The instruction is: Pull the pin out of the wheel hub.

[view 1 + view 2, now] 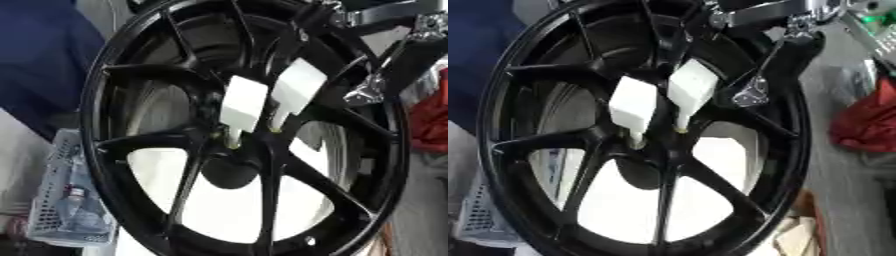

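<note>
A black spoked wheel point(131, 85) stands tilted and fills both views. Two white pins with flat white heads stick out of its hub side by side: the left pin point(242, 103) and the right pin point(298, 86), their thin stems set in holes just above the hub's centre hole point(229, 172). My right hand point(798, 55) reaches in from the upper right, black with silver parts, over the rim. Its fingers are extended, and a silver fingertip point(366, 93) hangs just right of the right pin, apart from it. It holds nothing.
A clear mesh basket point(61, 200) with a small bottle in it sits at the lower left, behind the rim. Red cloth point(868, 125) lies at the right edge. Blue fabric point(39, 60) fills the upper left. Cardboard point(798, 240) shows at the lower right.
</note>
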Action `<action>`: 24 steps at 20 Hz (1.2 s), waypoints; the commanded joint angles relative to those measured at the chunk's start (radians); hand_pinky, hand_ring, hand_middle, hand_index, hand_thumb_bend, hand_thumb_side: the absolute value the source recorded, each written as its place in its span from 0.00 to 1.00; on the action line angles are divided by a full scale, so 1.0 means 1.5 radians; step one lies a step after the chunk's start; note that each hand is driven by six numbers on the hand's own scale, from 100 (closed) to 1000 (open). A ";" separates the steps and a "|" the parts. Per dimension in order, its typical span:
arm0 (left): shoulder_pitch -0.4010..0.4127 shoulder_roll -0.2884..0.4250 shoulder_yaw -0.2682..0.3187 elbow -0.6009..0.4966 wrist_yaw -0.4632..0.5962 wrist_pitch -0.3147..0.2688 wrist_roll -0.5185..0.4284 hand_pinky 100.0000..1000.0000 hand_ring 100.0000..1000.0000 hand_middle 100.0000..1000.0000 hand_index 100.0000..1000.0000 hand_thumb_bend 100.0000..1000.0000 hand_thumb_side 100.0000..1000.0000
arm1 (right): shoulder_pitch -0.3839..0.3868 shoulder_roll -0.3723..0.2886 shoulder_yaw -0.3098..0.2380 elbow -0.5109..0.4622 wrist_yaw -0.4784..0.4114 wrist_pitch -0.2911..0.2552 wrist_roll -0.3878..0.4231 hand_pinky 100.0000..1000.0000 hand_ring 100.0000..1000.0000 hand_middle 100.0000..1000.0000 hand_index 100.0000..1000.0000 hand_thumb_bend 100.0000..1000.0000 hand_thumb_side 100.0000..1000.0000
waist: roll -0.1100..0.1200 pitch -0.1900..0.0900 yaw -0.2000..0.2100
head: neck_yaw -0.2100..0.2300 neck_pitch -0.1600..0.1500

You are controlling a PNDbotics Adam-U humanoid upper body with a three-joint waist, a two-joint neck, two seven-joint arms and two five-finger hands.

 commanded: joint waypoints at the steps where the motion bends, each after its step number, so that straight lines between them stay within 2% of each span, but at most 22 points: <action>1: -0.004 0.018 0.012 -0.003 0.002 0.001 0.003 0.70 0.66 0.65 0.75 0.21 0.79 | -0.013 -0.009 -0.003 0.003 0.001 0.005 -0.005 0.86 0.85 0.78 0.82 0.22 0.03 | 0.004 -0.012 0.002 | 0.000 -0.007; 4: -0.003 0.018 0.013 0.000 0.003 0.002 0.004 0.70 0.66 0.65 0.75 0.21 0.79 | -0.014 -0.007 -0.003 0.003 0.001 0.008 -0.009 0.86 0.85 0.78 0.82 0.22 0.03 | 0.003 -0.012 0.004 | 0.001 -0.007; 14: -0.002 0.015 0.014 0.004 0.004 0.004 0.006 0.70 0.66 0.65 0.75 0.20 0.79 | -0.016 -0.004 0.001 0.008 0.003 0.014 -0.014 0.85 0.82 0.65 0.72 0.19 0.01 | 0.000 -0.013 0.008 | 0.003 -0.006; 15: -0.002 0.015 0.014 0.004 0.004 0.004 0.006 0.70 0.66 0.65 0.75 0.20 0.79 | -0.016 -0.004 0.002 0.009 0.003 0.015 -0.013 0.85 0.80 0.59 0.68 0.18 0.00 | 0.000 -0.013 0.009 | 0.003 -0.006; 24: 0.001 0.015 0.015 0.005 0.004 0.006 0.007 0.70 0.66 0.65 0.75 0.19 0.79 | -0.015 -0.003 0.006 0.013 -0.006 0.013 -0.015 0.83 0.73 0.43 0.52 0.08 0.00 | -0.003 -0.017 0.011 | 0.004 -0.005</action>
